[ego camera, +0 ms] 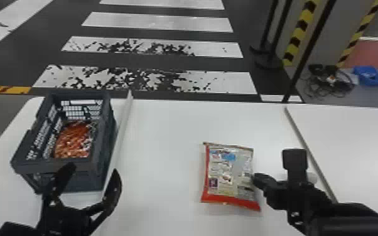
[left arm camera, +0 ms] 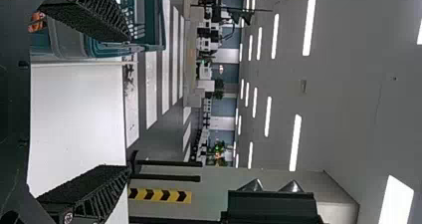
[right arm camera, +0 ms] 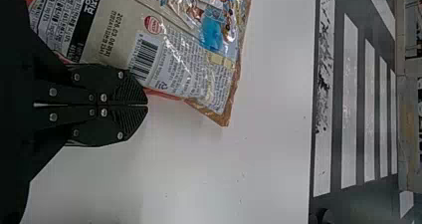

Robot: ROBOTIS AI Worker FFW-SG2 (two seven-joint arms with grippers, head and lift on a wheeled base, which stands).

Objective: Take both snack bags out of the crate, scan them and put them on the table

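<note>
In the head view, the dark crate [ego camera: 103,157] stands at the table's left with an orange-red snack bag [ego camera: 73,139] inside. My left gripper [ego camera: 92,172] is at the crate's near side, its fingers spread with nothing between them. The left wrist view has the left gripper [left arm camera: 128,103] open beside the crate [left arm camera: 74,42]. A second snack bag [ego camera: 229,175], silver and red, lies flat on the white table, right of centre. My right gripper [ego camera: 256,177] is at its right edge. In the right wrist view, the right gripper [right arm camera: 148,105] is shut beside the bag [right arm camera: 174,59], whose barcode shows.
A raised strip [ego camera: 122,128] runs along the table [ego camera: 166,135] just right of the crate. Another seam [ego camera: 303,146] crosses the tabletop at the right, behind the right arm. Dark poles [ego camera: 307,53] stand beyond the table's far edge.
</note>
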